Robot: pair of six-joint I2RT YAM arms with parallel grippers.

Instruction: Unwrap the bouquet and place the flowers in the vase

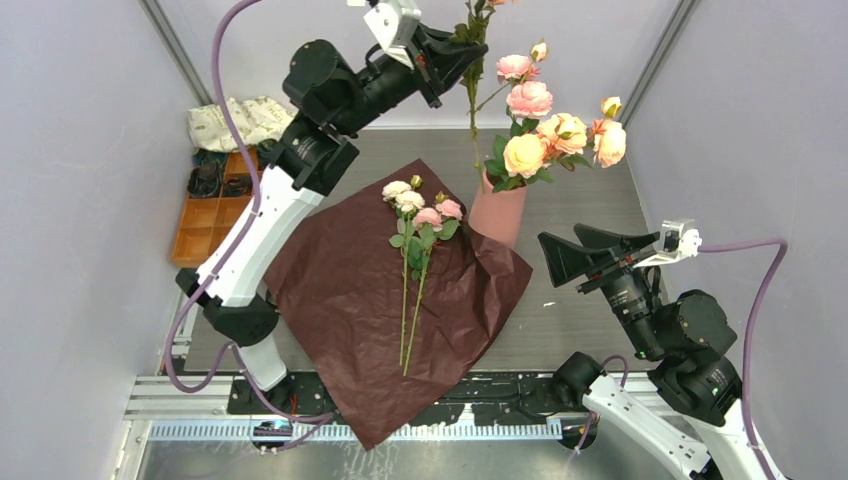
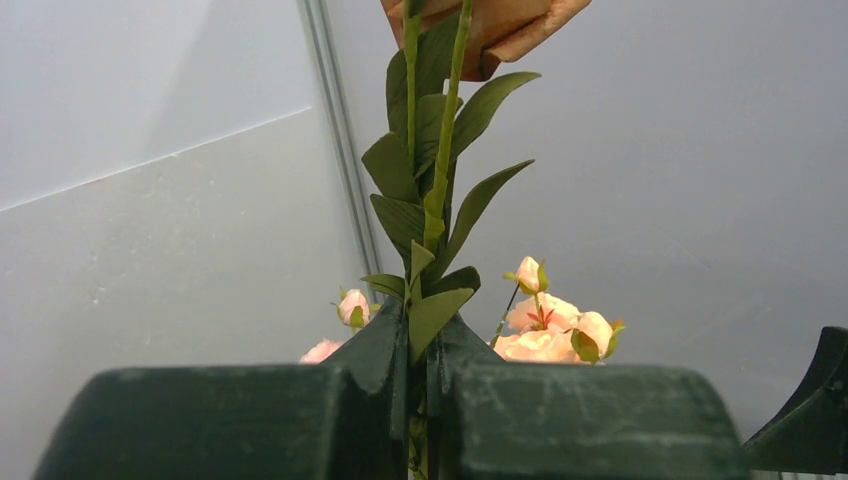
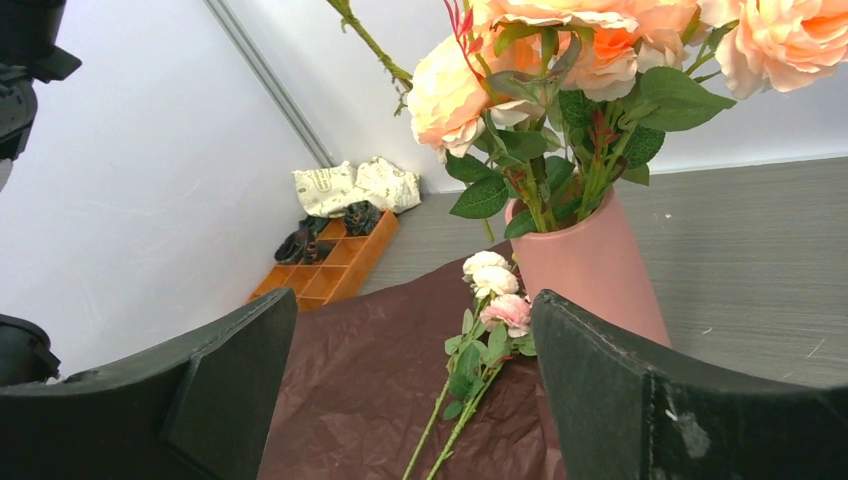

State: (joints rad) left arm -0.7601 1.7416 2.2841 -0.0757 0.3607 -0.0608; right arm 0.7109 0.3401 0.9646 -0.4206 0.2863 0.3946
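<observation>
Pinching stem (image 1: pixel 472 110) above vase (image 1: pixel 497 215), left hand (image 1: pixel 462 47)

Pale walls (image 1: pixel 80 150) stand on three sides. Thin metal posts (image 1: pixel 175 45) run up the back corners. The surface (image 1: pixel 590 200) is grey, and the light is soft.

orange compartment tray (image 1: pixel 203 228): left edge of frame | cream patterned cloth bundle (image 1: pixel 240 122): upper left, just beyond tray's far end | dark items (image 1: pixel 220 182): in tray's far compartments

No legible text anywhere — print on the cloth bundle (image 1: pixel 240 122) too small; unreadable.
</observation>
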